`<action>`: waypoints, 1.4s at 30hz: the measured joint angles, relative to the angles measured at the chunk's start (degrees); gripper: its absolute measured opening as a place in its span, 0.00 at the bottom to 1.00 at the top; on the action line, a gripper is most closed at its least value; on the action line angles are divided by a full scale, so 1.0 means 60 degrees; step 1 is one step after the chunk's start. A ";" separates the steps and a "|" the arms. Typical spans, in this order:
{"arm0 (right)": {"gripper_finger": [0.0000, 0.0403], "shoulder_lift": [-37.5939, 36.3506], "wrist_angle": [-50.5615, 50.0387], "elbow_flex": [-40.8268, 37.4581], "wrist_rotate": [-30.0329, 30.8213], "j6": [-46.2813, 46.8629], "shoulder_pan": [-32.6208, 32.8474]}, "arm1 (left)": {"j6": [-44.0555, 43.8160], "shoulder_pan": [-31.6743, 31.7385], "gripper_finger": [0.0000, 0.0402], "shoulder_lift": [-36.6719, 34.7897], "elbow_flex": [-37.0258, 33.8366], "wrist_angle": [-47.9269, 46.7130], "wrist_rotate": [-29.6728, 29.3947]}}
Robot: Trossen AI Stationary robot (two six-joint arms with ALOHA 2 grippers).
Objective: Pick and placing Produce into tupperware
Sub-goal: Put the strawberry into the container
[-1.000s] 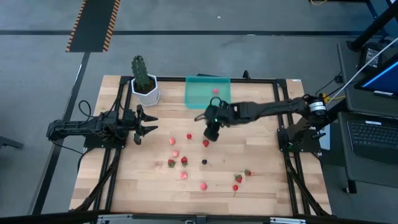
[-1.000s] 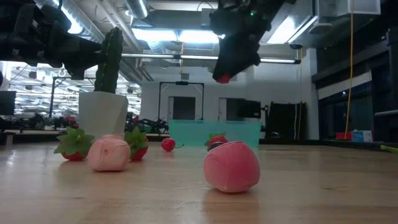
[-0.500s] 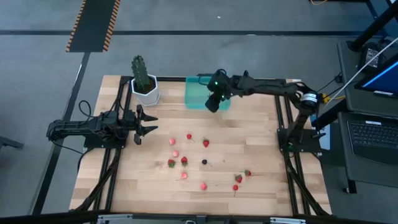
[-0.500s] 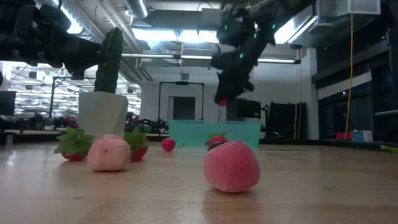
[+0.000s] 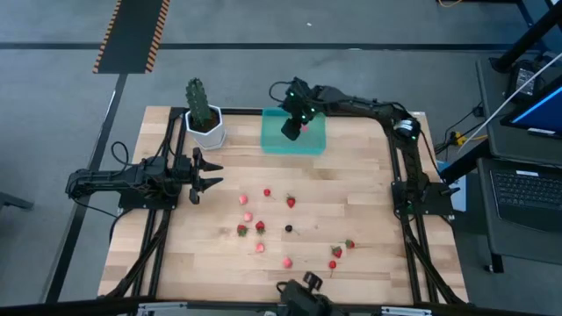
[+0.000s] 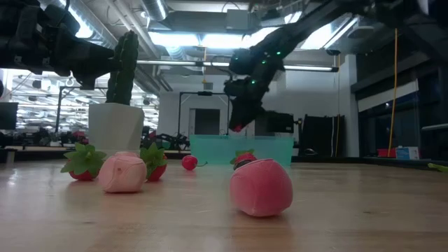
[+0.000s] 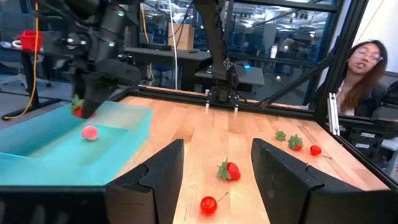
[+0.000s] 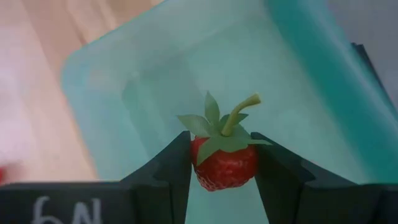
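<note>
**Berry poised over the tub, drop to follow**

While the left gripper [image 5: 207, 175] waits with its fingers spread and nothing between them, well above the table [image 5: 369, 263] just below the cactus pot [image 5: 206, 130] in the overhead view, the right gripper [image 5: 291, 129] hangs above the teal container [image 5: 309, 140] with a red strawberry [image 8: 225, 165] pinched between its fingers by the sides, green top and stem uppermost. The carry looks all but finished; the release has not yet been made. One pink berry [image 7: 90, 132] already lies on the container floor, near the gripper's own spot.

Judging from the wrist camera, the held strawberry sits well inside the container's walls, over bare floor, so the next move seems to call for little more than lowering a touch and parting the fingers. A drop from this height might let the fruit roll, though the raised rim should catch it.

Room to work appears generous. The container lies at the table's far edge, just beside the cactus pot, and the gripper is on the container's pot-side half, so a retreat would best go up and toward the open middle of the table, away from the cactus [image 5: 198, 98]. The remaining fruit, about a dozen pieces including a small dark berry [image 5: 288, 228], lies scattered well apart from the container toward the near edge, with clear wood between most pieces.
</note>
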 joint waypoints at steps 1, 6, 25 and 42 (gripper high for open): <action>0.37 0.0210 -0.0307 0.0339 0.0001 -0.0083 -0.0027 | 0.0000 0.0001 0.45 0.0000 0.0004 0.0000 0.0003; 0.38 0.1046 -0.1190 0.1411 0.0020 -0.0372 -0.0035 | 0.0004 0.0001 0.45 0.0000 0.0004 0.0002 0.0003; 0.39 0.1697 -0.1768 0.1405 -0.0454 -0.1362 -0.0308 | -0.0008 0.0001 0.45 0.0000 0.0002 0.0001 0.0003; 0.40 0.2019 -0.1192 0.1401 -0.0393 -0.1319 -0.0411 | -0.0004 0.0001 0.45 0.0000 0.0004 0.0004 0.0003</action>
